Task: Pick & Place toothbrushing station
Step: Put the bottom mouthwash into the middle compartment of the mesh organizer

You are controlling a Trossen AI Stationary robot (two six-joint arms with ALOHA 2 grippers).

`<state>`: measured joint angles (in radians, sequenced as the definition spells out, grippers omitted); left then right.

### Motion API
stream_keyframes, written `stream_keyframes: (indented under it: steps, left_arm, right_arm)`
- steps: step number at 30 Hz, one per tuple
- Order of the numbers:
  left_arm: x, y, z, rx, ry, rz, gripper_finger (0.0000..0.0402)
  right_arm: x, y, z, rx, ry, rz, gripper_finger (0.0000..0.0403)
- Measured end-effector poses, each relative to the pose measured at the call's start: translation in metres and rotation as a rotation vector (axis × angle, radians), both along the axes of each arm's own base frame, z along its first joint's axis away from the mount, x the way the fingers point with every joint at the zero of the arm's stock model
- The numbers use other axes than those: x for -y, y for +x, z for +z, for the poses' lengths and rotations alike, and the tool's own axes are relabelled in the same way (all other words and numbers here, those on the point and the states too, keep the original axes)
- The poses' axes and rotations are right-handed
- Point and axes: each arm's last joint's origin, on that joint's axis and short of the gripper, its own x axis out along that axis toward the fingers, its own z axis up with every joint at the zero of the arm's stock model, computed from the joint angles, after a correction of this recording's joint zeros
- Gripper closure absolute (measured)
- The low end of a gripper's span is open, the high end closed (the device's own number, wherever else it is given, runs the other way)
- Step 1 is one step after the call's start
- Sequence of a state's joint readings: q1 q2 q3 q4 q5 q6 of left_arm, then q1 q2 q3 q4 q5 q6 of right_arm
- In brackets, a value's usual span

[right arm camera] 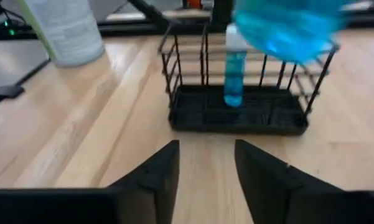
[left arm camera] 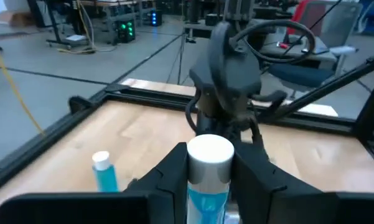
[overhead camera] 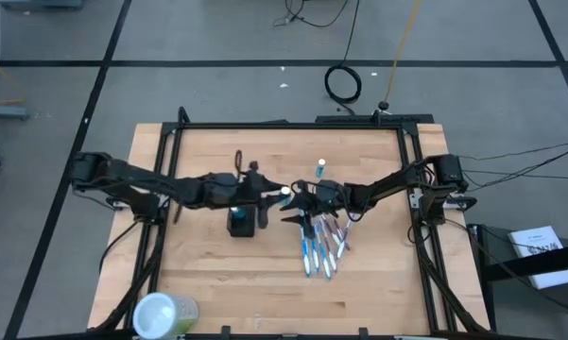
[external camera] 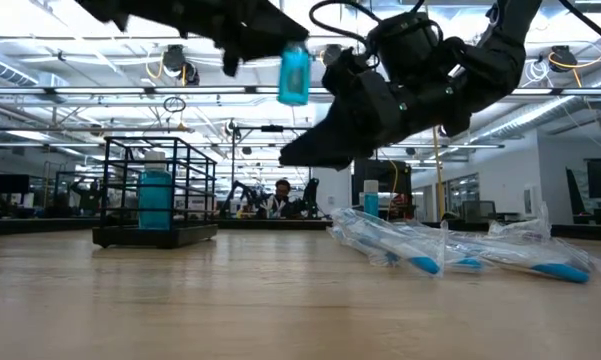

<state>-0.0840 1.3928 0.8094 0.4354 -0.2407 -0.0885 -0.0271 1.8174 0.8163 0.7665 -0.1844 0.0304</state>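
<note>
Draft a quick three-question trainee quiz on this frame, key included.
1. True or false: the right pincer is shut on a toothbrush.
2. What does the left pincer hold? A) a blue tube B) a toothbrush C) a green cup
3. How many tubes stand inside the black holder?
Key: 1 false, it is open and empty. 2 A, the blue tube, held up off the table. 3 one, a second tube.

held tube [right arm camera: 289,28] blurred, cut off
</note>
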Motion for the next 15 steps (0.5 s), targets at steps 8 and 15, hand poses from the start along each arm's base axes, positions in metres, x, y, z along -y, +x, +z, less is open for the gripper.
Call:
stream_keyframes:
  steps: [8,15]
  left_arm:
    - [0.011,-0.050,0.022,-0.014,0.053,0.126,0.0304]
    - [0.019,-0.089,-0.015,0.028,-0.001,0.205,0.0304]
  right_arm:
    - [0.002,-0.005,0.005,-0.033,0.001,-0.005,0.0212]
    - [0.012,-0.017,0.030,-0.061,0.029,-0.050,0.0210]
